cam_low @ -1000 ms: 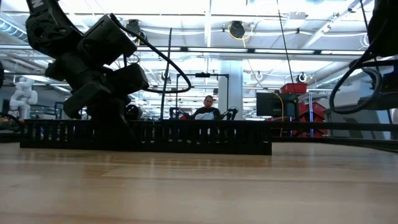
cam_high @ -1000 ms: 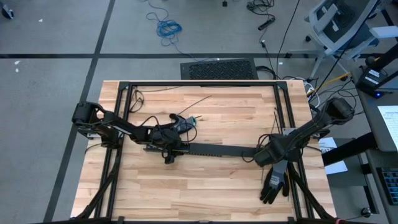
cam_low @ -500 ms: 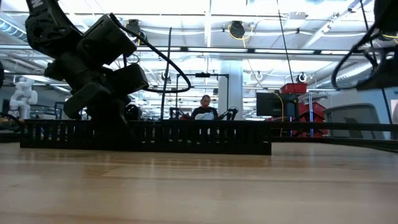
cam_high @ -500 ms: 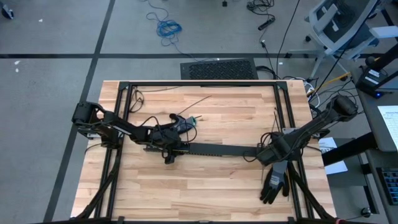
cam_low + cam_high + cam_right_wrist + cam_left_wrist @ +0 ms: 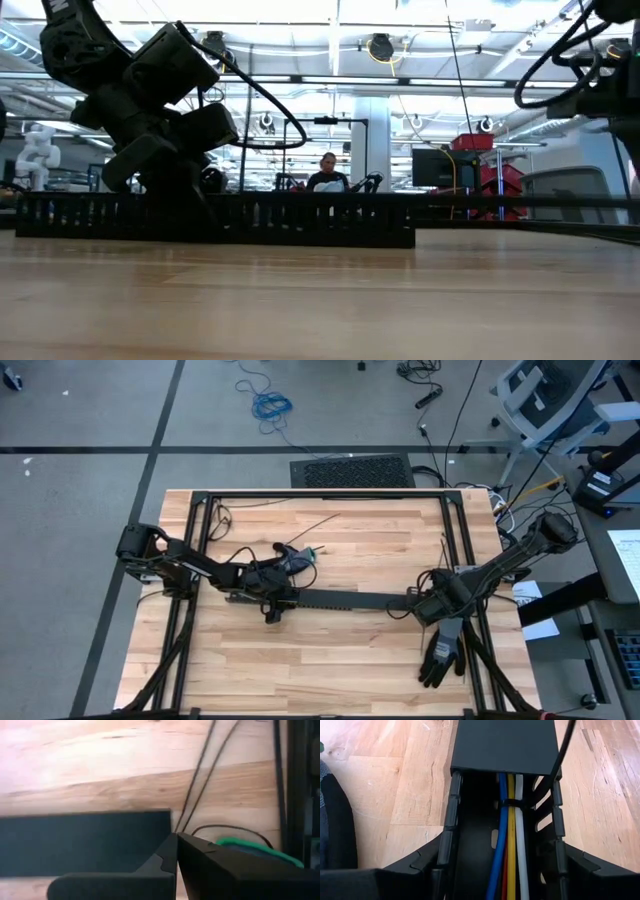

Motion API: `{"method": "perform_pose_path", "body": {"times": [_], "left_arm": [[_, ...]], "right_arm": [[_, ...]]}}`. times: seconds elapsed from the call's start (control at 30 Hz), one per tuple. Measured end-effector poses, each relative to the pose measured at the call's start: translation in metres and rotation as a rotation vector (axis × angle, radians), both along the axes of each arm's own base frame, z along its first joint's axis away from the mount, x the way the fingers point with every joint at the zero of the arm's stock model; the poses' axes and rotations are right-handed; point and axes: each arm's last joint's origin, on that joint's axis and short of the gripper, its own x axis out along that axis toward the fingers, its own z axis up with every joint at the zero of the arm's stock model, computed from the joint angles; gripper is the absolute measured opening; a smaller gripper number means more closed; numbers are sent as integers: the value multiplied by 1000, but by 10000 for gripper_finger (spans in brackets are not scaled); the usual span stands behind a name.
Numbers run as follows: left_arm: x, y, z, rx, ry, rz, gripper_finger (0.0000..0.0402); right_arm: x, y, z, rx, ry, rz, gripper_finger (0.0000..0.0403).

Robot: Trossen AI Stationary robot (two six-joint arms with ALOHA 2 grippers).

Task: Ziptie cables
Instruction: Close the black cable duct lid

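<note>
- Black plastic fills my left wrist view: my left gripper (image 5: 500, 885) sits over the left end of the black slotted duct (image 5: 345, 600), its 2 fingers (image 5: 445, 860) spread to either side of the channel walls and holding the duct between them.
- Inside the channel between those fingers lie the cables (image 5: 510, 850): blue, yellow, white and a sliver of red, running side by side along the duct.
- A thin black tie (image 5: 512, 804) loops around the bundle just before it passes under the duct's solid cover (image 5: 502, 745).
- From above, my left gripper (image 5: 270, 595) is at the duct's left end, with the arm reaching in from the table's left edge.
- My right gripper (image 5: 176, 851) has its 2 fingers pressed together, tips touching; no object is between them. They are moving just above the right end of the duct (image 5: 85, 842).
- From above, my right gripper (image 5: 425, 605) meets the duct's right end near the table's right side.
- The duct lies flat across the middle of the wooden table (image 5: 330, 660).
- A black glove (image 5: 438, 658) lies on the table near my right arm.
- In the low view, a person (image 5: 327, 175) sits far behind the table.
</note>
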Motion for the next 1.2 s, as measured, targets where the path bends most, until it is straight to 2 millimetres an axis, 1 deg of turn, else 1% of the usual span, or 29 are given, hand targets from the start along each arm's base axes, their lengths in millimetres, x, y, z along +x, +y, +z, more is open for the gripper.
{"method": "perform_pose_path", "body": {"times": [0.07, 0.17, 0.2, 0.3, 0.37, 0.43, 0.47, 0.53, 0.6, 0.7, 0.8, 0.87, 0.93, 1.0, 1.07, 1.17, 1.2], "left_arm": [[0, 0, 0, 0, -1, 0, 265], [0, 0, 0, 0, -2, 0, 265], [0, 0, 0, 0, -2, 0, 265], [0, 0, 0, 1, -2, 0, 265], [0, -1, 0, 1, -1, -6, 265], [0, -2, 0, 6, 1, -14, 265], [0, -3, 0, 10, 0, -17, 265], [0, -3, 0, 18, -6, -24, 265], [1, -3, 1, 17, -16, -25, 265], [1, -3, 1, 17, -23, -27, 265], [0, -3, 2, 4, -12, -19, 265], [-3, -4, 6, -5, -1, -21, 265], [-3, -5, 8, 6, -10, -39, 265], [-3, -5, 9, 31, -20, -58, 265], [-3, -4, 9, 50, -21, -44, 265], [-3, -3, 6, 55, -10, -39, 265], [-3, -3, 6, 56, -4, -36, 265]], "right_arm": [[0, 1, 6, 12, 18, 24, 0], [-6, -1, 9, 31, 106, 30, 0], [-5, 0, 11, 27, 97, 36, 0], [2, 0, 16, -30, -21, 50, 0], [3, 0, 20, -46, -32, 50, 0], [5, 0, 26, -77, -55, 87, 0], [9, 1, 32, -106, -91, 113, 0], [19, 2, 45, -197, -220, 177, 0], [34, 4, 55, -269, -366, 233, 0], [66, 0, 62, -326, -526, 342, 0], [105, -10, 62, -444, -638, 466, 0], [126, -20, 61, -489, -657, 549, 0], [146, -27, 56, -505, -644, 595, 0], [164, -34, 45, -489, -608, 653, 0], [184, -37, 32, -401, -604, 704, 0], [213, -34, 7, -334, -532, 792, 0], [223, -32, 3, -335, -517, 810, 0]]}}
